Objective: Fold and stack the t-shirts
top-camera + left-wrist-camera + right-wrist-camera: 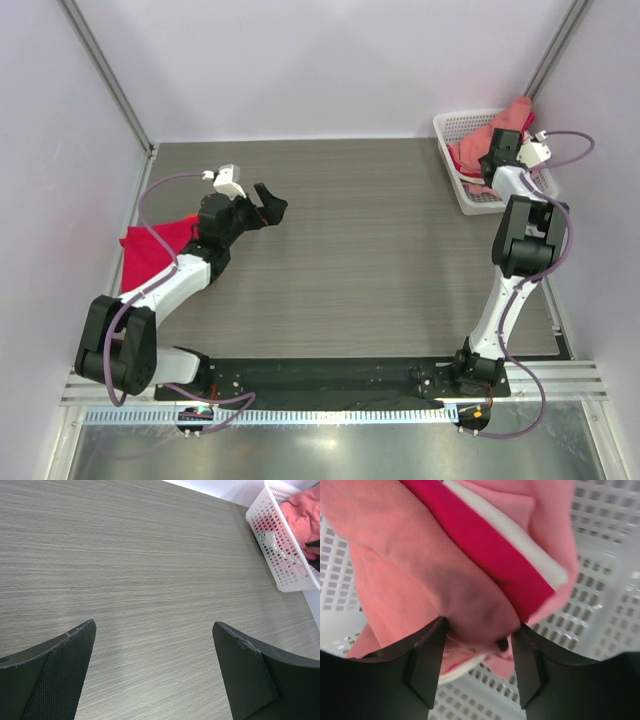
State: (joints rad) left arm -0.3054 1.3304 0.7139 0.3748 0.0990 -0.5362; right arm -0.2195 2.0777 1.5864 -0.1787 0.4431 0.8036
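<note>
Reaching into the white basket [476, 203], the right jaws are closing on the salmon-pink t-shirt [395, 555]; the left jaws hang spread above the surface [150, 555].

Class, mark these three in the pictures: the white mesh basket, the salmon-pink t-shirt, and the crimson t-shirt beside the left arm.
white mesh basket [478, 203]: top external view, near wall.
salmon-pink t-shirt [380, 580]: right wrist view, bunched body cloth.
crimson t-shirt [148, 250]: top external view, middle of the cloth.

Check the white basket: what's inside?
A salmon-pink t-shirt bunched inside the basket, right gripper closing on it. Wrist view shows crimson cloth and a white band folded in. Anything beneath the pile is covered.
</note>
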